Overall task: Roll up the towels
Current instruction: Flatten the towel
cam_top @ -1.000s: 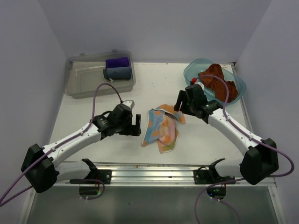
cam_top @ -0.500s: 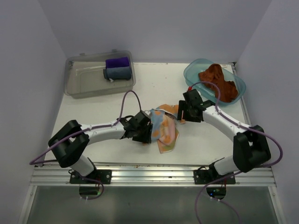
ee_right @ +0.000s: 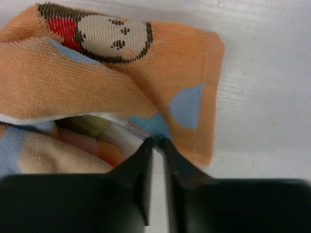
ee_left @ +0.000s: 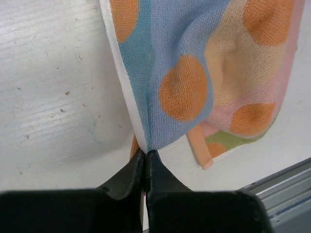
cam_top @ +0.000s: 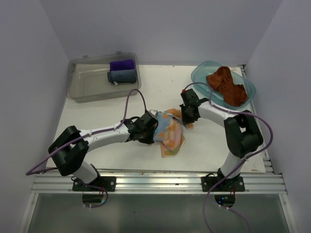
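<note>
Where it lies crumpled on the white table (cam_top: 160,87) between the two arms, the patterned towel (cam_top: 171,138) is seen to be a soft terry cloth, folded loosely over itself. In the left wrist view the patterned towel (ee_left: 194,73) is shown as pale blue with round orange spots and a white border, with peach and pink panels and a small green patch below. In the right wrist view one corner of it (ee_right: 121,82) is shown as orange, with a cartoon face and a small blue shape near the hem.

The left gripper (cam_top: 154,132) is set against the towel's left side. Seen from its own wrist, the left gripper (ee_left: 146,154) is closed tight, a fold of the blue cloth and its white border being pinched between the fingertips. The right gripper (cam_top: 187,116) is placed at the towel's far right corner. Its tips (ee_right: 156,144) are drawn almost together at the orange hem, with only a narrow slit left; whether any cloth is caught there cannot be told.

The rust-brown towel (cam_top: 226,85) is heaped unrolled in the pale blue basin (cam_top: 199,73) at the far right, apart from both grippers.
</note>
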Controlling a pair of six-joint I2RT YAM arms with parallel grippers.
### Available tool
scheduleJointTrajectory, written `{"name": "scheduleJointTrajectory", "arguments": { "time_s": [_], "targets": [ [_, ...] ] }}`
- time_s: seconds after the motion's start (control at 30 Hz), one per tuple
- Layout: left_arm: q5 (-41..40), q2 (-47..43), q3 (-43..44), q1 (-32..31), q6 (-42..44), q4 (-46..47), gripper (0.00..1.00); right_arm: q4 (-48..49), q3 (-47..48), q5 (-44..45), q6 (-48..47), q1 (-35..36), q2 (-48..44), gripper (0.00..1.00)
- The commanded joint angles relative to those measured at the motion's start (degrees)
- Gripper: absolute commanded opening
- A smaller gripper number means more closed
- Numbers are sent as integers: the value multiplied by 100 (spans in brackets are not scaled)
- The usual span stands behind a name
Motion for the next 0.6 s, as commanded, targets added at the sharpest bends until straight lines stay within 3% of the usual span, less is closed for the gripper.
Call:
{"name": "scheduleJointTrajectory", "arguments": {
  "time_s": [0.0,0.03,0.37,0.57],
  "targets": [
    [-279,-519,331,29,47,-335,0,256,72,-304,53,17,-11,7],
    [-437,-625,375,56,56,-441,0,257,28,-278,80,8,-134,0],
    [-640,-2663,963,1092,531,-1355,0,-226,28,-250,159,17,-2584,0],
    [-895,-2973,1360,1225,671,-1699,0,-490,-77,-418,89,60,-3142,0]
  ]
}}
